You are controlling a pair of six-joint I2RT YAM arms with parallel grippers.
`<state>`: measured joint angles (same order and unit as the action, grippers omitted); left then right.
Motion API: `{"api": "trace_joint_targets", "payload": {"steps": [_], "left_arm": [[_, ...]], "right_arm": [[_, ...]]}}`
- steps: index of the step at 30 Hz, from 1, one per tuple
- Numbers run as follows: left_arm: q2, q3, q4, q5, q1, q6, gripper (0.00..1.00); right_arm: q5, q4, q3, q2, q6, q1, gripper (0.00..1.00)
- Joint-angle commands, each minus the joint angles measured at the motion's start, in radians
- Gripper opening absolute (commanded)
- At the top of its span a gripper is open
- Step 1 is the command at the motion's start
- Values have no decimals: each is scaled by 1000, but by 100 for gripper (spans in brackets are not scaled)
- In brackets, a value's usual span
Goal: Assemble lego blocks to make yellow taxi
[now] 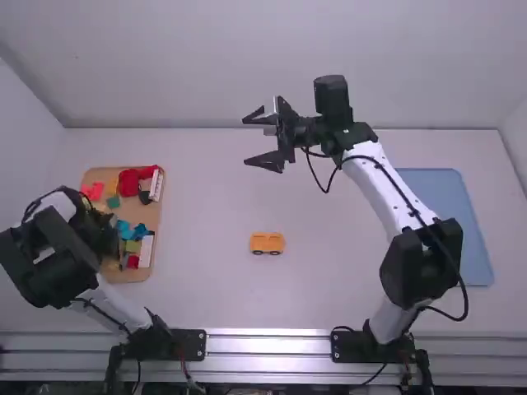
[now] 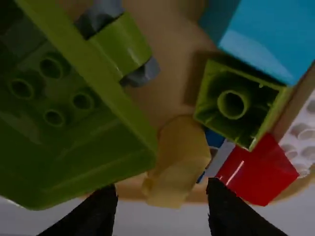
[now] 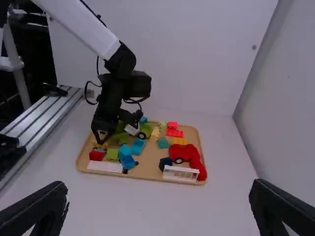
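I had my left gripper (image 1: pixel 104 237) low over the wooden-coloured tray (image 1: pixel 123 277), its fingers apart, with a yellow block (image 2: pixel 178 160) near the gap between them. Crowding that block were a big green piece (image 2: pixel 74 179) close on one side and, on the other, a red block (image 2: pixel 261 169) and a hollow green block (image 2: pixel 236 105). A blue block (image 2: pixel 268 42) and a white brick (image 2: pixel 304 130) lay just beyond. Well apart from the tray, the yellow car piece (image 1: pixel 268 242) stood on the table (image 1: pixel 214 296). My right gripper (image 1: pixel 249 141) hung wide open beyond it, and my right arm (image 1: pixel 383 185) reached past the blue mat (image 1: pixel 471 210).
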<state>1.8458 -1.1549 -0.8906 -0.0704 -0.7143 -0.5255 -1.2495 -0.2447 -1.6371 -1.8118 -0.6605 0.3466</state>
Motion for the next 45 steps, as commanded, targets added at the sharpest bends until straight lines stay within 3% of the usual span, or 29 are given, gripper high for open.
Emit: {"api": "trace_joint_targets", "payload": {"steps": [1, 6, 7, 9, 16, 21, 34, 45], "left_arm": [[2, 37, 11, 25, 1, -34, 44], [2, 73, 29, -37, -6, -37, 43], [2, 77, 37, -51, -6, -12, 50], [2, 77, 48, -44, -3, -2, 51], [2, 101, 121, 10, -3, -3, 46], [2, 125, 134, -68, -10, 23, 42], [2, 150, 171, 10, -11, -6, 46], [2, 176, 192, 2, -6, -21, 39]], "right_arm": [[-6, 2, -32, 19, 6, -1, 99], [-6, 2, -32, 19, 6, -2, 99], [-6, 3, -32, 19, 6, -2, 99], [-6, 3, -32, 19, 6, -2, 99], [-6, 2, -32, 19, 6, -2, 99], [-5, 2, -32, 19, 5, -4, 99], [-6, -5, -32, 19, 6, -33, 99], [-6, -2, -32, 19, 6, -35, 99]]}}
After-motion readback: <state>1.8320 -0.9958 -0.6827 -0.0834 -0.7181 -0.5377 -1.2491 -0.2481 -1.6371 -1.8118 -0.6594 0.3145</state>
